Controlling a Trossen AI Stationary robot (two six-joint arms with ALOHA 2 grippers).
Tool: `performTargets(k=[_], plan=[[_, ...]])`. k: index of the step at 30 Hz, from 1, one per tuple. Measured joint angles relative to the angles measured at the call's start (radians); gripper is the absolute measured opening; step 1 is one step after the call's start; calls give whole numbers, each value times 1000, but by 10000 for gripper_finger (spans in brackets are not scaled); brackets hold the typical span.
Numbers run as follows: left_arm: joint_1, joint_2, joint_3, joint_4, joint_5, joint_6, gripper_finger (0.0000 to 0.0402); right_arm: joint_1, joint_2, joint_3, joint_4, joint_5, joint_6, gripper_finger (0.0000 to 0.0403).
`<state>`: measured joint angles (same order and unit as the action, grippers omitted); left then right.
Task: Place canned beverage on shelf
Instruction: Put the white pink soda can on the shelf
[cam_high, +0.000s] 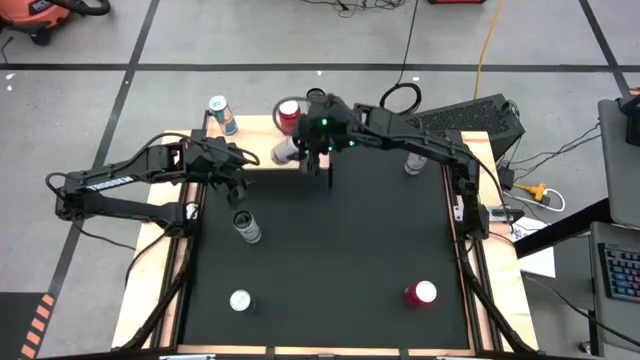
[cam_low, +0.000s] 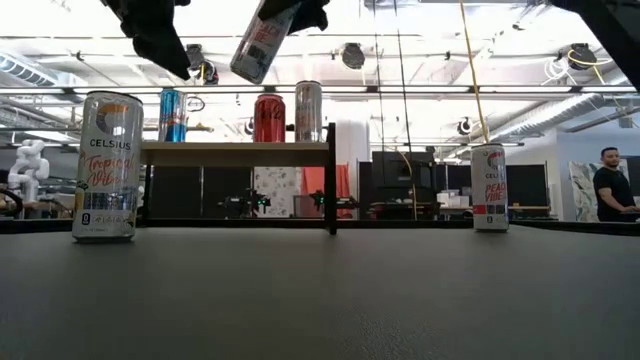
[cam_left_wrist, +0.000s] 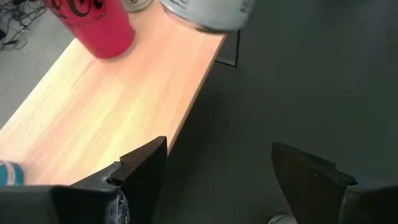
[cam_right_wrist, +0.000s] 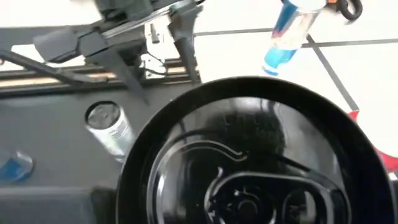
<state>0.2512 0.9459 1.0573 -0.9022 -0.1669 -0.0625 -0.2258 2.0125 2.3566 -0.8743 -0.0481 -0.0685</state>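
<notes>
The shelf (cam_high: 255, 135) (cam_low: 235, 153) (cam_left_wrist: 112, 106) stands at the table's far edge. On it stand a blue can (cam_high: 222, 115) (cam_low: 172, 115), a red can (cam_high: 290, 113) (cam_low: 268, 118) (cam_left_wrist: 93, 25) and a silver can (cam_low: 308, 110). My right gripper (cam_high: 308, 152) is shut on a grey-white can (cam_high: 285, 150) (cam_low: 262, 40) (cam_left_wrist: 208, 11), held tilted in the air above the shelf's right half. My left gripper (cam_high: 238, 170) (cam_left_wrist: 217, 162) hangs open beside the shelf's near edge with nothing between its fingers. My right gripper holds the grey-white can near its top end (cam_low: 283, 12), coming slanting down from the table's right. The can's black lid (cam_right_wrist: 249, 162) faces the wrist and hides the fingers. The can is lifted clear and tilted, its bottom end (cam_low: 245, 68) pointing down toward the shelf.
Cans stand on the black table: one left of centre (cam_high: 246, 227) (cam_low: 107, 165), one near left (cam_high: 240, 300), a red one near right (cam_high: 420, 293), one far right (cam_high: 413, 163) (cam_low: 489, 187). A person (cam_low: 610, 185) stands in the room beyond.
</notes>
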Motion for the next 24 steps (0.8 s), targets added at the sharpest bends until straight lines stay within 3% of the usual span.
performTargets(k=[11, 24], plan=[[71, 0, 0, 2, 2, 47, 292, -61, 3, 0, 33, -34, 9, 219], [79, 0, 0, 2, 6, 51, 292, -84, 55, 0, -92, -33, -9, 219]])
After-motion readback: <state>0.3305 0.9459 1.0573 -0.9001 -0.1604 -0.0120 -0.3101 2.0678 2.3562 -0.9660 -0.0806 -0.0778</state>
